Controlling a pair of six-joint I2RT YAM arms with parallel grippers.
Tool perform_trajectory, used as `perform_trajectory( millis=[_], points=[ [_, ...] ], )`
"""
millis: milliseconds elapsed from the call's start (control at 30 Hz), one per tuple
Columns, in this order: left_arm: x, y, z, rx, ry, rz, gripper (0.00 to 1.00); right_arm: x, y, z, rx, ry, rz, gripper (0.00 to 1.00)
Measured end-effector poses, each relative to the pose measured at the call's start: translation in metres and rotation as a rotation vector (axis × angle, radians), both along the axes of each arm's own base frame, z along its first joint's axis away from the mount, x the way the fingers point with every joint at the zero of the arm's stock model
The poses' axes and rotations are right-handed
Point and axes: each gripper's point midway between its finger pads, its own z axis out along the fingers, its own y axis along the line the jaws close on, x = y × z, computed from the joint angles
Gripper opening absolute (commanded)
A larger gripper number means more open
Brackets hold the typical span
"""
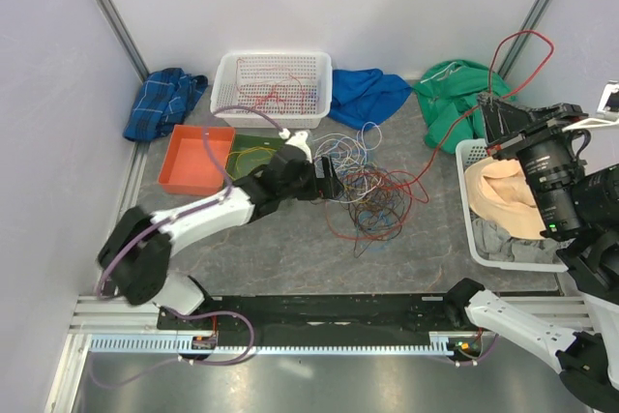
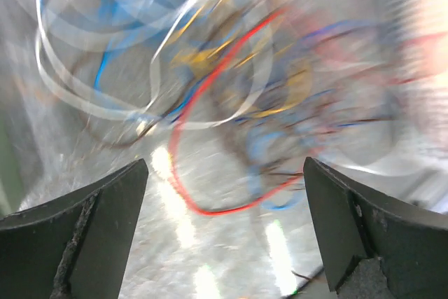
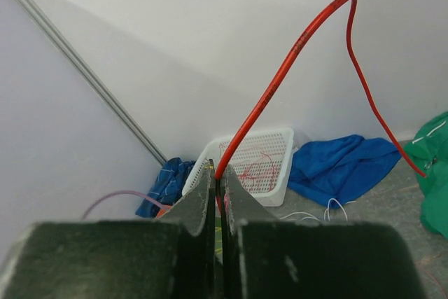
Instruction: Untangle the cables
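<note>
Cables lie tangled on tabletop, just on near side of white basket, a bit to its right. Left claw at pile's edge w/ jaws wide apart. Right claw pinched tight on one red cable, held up well right of basket.

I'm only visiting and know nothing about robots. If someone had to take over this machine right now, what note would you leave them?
Left gripper: fingers open, hovering over the tangle of cables, holding nothing.
Right gripper: fingers shut on a red cable, lifted high; it trails down toward the tangle.
Done: a few red cables lie in the white basket.
Left: most cables are knotted together on the table; the held red one is not yet free.
</note>
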Motion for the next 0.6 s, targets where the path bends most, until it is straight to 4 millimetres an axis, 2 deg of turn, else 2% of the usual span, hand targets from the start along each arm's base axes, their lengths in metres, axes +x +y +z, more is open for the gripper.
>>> perform_trajectory(
  millis=[133,233,300,367,500,533,600],
  points=[
    [0.000,0.006,0.097,-0.152,-0.229,-0.004,1.00,0.007,0.006,-0.010,-0.013,0.027,0.002,0.00],
    [-0.007,0.011,0.148,-0.248,-0.404,-0.030,1.00,0.014,0.013,-0.019,-0.024,0.052,0.008,0.00],
    [-0.018,0.009,0.163,-0.294,-0.522,-0.084,1.00,0.018,0.017,-0.024,-0.028,0.067,0.015,0.00],
    [-0.040,-0.003,0.157,-0.297,-0.638,-0.192,1.00,0.022,0.021,-0.028,-0.029,0.080,0.023,0.00],
    [-0.094,-0.032,0.112,-0.220,-0.796,-0.432,1.00,0.025,0.029,-0.031,-0.027,0.095,0.047,0.00],
    [-0.104,-0.038,0.102,-0.203,-0.827,-0.480,1.00,0.026,0.031,-0.032,-0.027,0.097,0.051,0.00],
    [-0.112,-0.042,0.093,-0.182,-0.896,-0.525,1.00,0.027,0.034,-0.033,-0.025,0.103,0.064,0.00]
  ],
)
